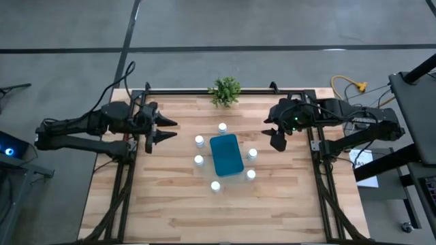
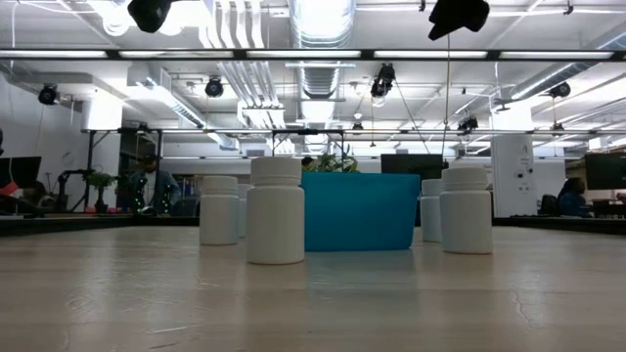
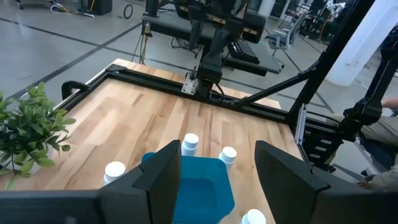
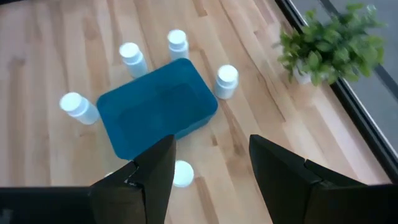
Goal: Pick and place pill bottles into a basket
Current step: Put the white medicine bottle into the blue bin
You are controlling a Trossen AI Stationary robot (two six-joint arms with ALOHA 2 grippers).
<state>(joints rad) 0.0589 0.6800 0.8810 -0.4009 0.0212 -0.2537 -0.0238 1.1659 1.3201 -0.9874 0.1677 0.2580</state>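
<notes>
Cylindrical white pill bottles [image 1: 199,141] ring the smooth teal basket [image 1: 226,154]; both grippers gape apart.

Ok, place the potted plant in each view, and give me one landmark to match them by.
High view: potted plant at the table's far edge, centre.
Low view: only leaves above the basket.
Left wrist view: at the picture's left edge.
Right wrist view: upper right.
Shared landmark: the blue basket.
</notes>
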